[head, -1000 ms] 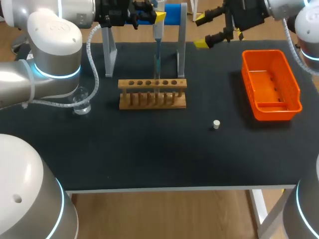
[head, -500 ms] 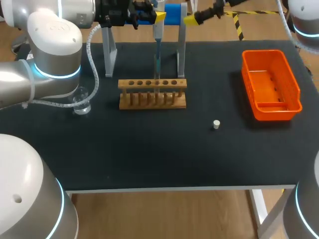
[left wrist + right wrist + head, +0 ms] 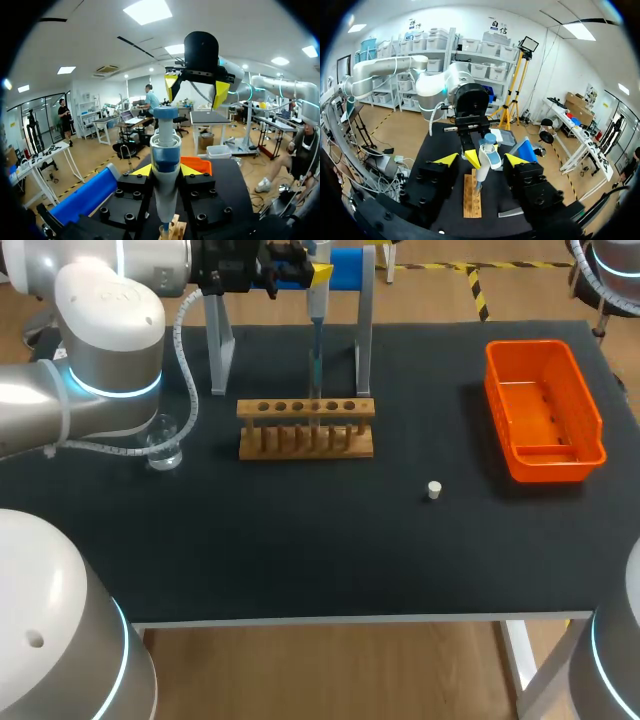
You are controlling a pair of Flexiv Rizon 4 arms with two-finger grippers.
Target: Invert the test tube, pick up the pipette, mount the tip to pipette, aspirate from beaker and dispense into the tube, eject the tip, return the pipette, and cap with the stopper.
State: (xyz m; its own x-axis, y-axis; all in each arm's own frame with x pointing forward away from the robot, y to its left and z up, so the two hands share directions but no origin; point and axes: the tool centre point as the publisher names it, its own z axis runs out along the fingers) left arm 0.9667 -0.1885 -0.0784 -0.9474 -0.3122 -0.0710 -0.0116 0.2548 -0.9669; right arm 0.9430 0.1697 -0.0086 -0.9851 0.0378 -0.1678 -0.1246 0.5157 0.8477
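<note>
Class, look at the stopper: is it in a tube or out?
Out. The stopper lies alone on the table, well apart from the rack.

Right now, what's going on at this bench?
The left gripper is shut on the pipette, holding it upright over the wooden rack with its tip pointing down at the row of holes. The right gripper hangs open and empty, up off the table, facing the pipette. The beaker stands beside the rack on the left arm's side. The stopper lies loose on the mat, not yet used, near the orange bin.
</note>
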